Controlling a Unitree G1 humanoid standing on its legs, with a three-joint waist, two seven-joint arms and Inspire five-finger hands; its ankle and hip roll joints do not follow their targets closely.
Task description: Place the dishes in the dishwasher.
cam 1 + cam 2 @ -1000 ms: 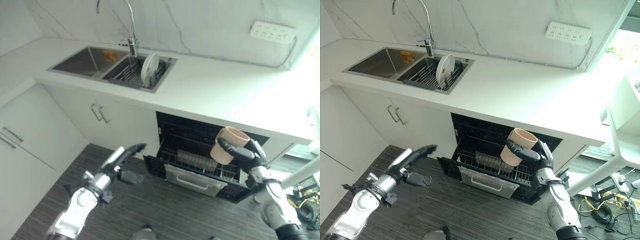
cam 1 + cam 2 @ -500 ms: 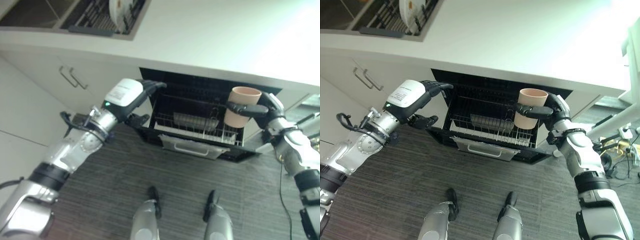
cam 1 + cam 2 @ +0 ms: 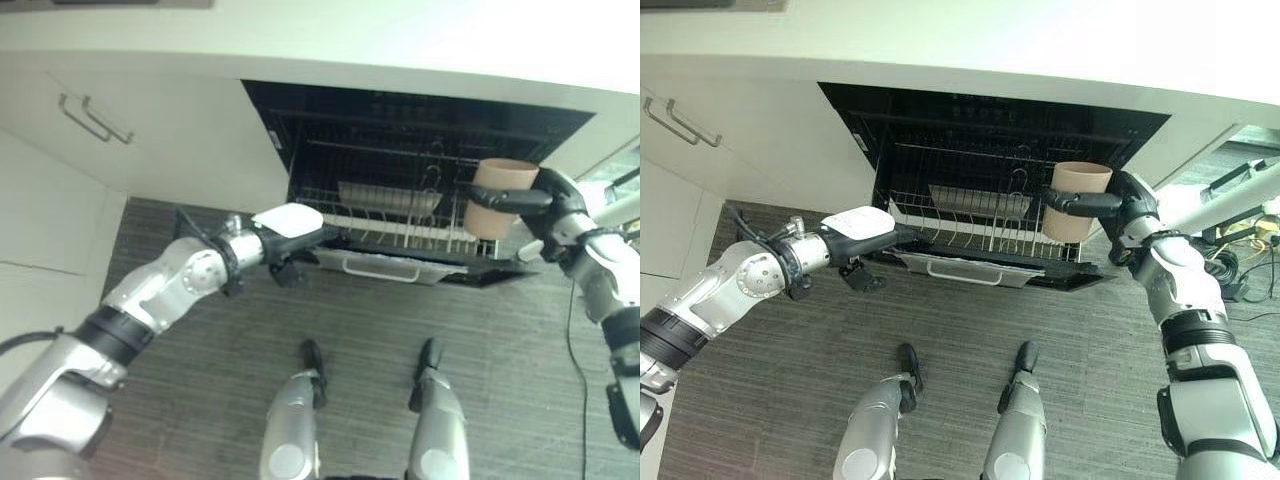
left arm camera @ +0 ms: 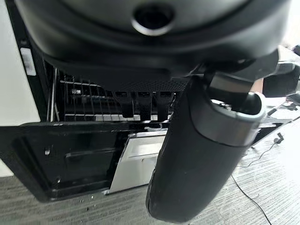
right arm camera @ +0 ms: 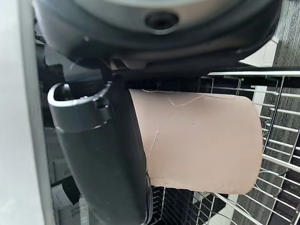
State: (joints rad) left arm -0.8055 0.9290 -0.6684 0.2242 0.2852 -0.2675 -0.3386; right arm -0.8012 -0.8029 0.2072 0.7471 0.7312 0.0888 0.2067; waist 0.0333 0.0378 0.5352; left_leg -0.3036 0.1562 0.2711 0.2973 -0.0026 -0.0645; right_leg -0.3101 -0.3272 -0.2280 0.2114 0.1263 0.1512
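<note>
One cup [image 3: 1074,203] in right robot hand [image 3: 1127,208]

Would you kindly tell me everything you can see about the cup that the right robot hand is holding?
The cup is a plain, matte, pinkish-tan cylinder with no handle visible, possibly ceramic or plastic. It is held roughly upright with its open mouth upward, and the inside cannot be seen. The right robot hand is curled around its side, with the thumb lying across it. It hangs above the right part of the wire rack of the open dishwasher, not yet set down.
</note>
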